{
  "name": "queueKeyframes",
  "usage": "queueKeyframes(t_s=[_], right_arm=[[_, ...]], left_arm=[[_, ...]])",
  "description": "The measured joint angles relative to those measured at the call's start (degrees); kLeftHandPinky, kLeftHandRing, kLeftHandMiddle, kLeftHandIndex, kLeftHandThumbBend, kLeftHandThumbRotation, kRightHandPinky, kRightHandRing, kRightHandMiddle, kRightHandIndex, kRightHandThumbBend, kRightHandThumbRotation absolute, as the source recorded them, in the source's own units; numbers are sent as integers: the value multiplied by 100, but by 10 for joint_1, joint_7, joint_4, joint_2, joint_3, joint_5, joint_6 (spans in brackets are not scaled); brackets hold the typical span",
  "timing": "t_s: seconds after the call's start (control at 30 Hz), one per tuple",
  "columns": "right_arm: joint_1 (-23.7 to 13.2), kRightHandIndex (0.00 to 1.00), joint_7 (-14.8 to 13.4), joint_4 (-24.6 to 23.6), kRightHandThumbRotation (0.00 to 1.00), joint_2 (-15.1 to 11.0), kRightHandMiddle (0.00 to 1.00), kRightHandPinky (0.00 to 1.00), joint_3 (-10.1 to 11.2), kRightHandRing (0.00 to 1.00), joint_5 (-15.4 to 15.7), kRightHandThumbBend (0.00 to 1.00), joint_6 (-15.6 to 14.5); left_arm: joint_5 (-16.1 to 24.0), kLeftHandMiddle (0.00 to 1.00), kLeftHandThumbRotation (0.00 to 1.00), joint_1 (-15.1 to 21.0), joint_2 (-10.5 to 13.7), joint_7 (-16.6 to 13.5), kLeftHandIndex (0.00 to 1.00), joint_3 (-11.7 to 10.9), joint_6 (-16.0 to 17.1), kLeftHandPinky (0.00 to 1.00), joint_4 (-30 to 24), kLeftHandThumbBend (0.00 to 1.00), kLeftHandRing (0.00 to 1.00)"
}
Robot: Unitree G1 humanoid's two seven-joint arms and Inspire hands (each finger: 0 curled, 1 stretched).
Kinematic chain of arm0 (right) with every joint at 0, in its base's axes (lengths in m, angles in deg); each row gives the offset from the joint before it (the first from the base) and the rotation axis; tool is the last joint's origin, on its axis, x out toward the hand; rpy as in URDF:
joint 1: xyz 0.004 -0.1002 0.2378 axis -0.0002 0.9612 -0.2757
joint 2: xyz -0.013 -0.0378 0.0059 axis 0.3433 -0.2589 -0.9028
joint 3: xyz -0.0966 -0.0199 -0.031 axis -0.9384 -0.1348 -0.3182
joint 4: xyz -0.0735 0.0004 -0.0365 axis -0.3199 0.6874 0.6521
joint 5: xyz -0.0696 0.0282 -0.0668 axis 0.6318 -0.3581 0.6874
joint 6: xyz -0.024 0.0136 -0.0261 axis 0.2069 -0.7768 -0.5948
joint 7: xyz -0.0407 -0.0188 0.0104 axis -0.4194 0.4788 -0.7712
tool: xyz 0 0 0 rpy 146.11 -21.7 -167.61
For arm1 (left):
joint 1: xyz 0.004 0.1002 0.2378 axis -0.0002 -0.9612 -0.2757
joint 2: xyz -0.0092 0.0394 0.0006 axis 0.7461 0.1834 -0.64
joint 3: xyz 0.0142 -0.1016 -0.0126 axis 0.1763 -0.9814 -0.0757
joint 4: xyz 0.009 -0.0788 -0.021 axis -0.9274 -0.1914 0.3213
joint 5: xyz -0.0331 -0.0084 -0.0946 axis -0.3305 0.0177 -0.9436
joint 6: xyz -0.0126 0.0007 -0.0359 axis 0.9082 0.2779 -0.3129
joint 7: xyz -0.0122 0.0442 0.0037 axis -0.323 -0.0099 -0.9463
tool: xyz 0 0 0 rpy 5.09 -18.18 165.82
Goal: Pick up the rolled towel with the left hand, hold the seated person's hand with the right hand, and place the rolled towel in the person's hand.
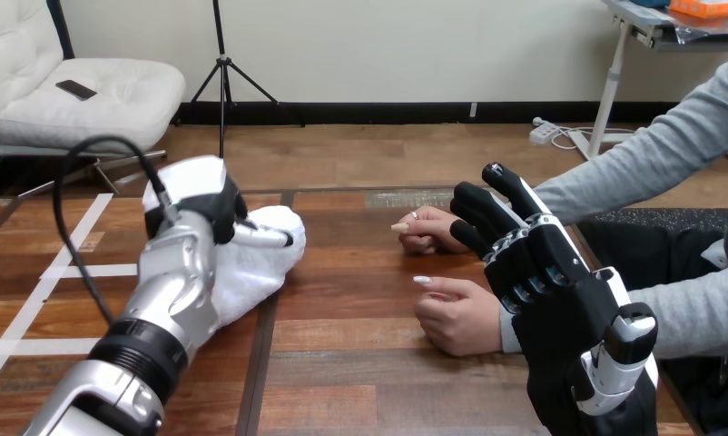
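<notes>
Nearest the camera, the robot's right hand (560, 291) stands well to the right of the rolled white cloth towel (260, 263), fingers straight and slightly spread. It hides the wrist of the farther of the person's two hands, which rest loosely curled on the brown wooden plank table (360, 363) between towel and right hand; contact cannot be told. The robot's left hand (201, 200), on its silver forearm (161, 300), sits on the towel's left end, hiding part of it; whether it grips cannot be told.
</notes>
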Motion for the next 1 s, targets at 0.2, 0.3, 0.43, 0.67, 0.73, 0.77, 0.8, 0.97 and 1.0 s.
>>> queueKeyframes(t_s=[0.2, 0.3, 0.43, 0.67, 0.73, 0.77, 0.8, 0.97, 1.0], right_arm=[[-2, 91, 0, 0, 100, 0, 89, 93, 3, 92, 0, 100, 0], [-3, 91, 0, 0, 100, -1, 89, 93, 4, 92, 0, 100, 0], [-5, 91, 0, 0, 100, -1, 89, 93, 4, 92, 0, 100, 0], [-11, 91, 0, 0, 100, -1, 89, 93, 4, 93, 0, 100, -2], [-13, 91, 0, 0, 100, -1, 89, 93, 4, 93, 0, 100, -3], [-14, 91, 0, 0, 100, -1, 89, 93, 4, 93, 0, 100, -3], [-14, 91, 0, 0, 100, -1, 89, 93, 4, 93, 0, 100, -3], [-16, 91, 0, 0, 100, -1, 89, 93, 4, 93, 0, 100, -3], [-16, 91, 0, 0, 100, -1, 89, 93, 4, 93, 0, 100, -3]], left_arm=[[16, 76, 60, -7, 0, -3, 78, 0, -16, 56, -43, 85, 69], [21, 81, 59, -7, -1, -13, 83, 0, -18, 65, -52, 86, 75], [22, 86, 57, -7, -1, -32, 88, 0, -18, 73, -60, 87, 81], [24, 89, 57, -8, -4, -66, 90, -3, -24, 77, -68, 90, 85], [26, 89, 57, -8, -5, -72, 90, -3, -27, 77, -68, 90, 85], [28, 89, 57, -8, -5, -75, 90, -3, -29, 77, -68, 90, 85], [30, 89, 57, -8, -6, -77, 91, -3, -30, 77, -68, 90, 86], [35, 91, 58, -8, -6, -89, 92, -3, -37, 77, -68, 92, 87], [35, 91, 58, -8, -6, -91, 92, -3, -37, 77, -68, 92, 87]])
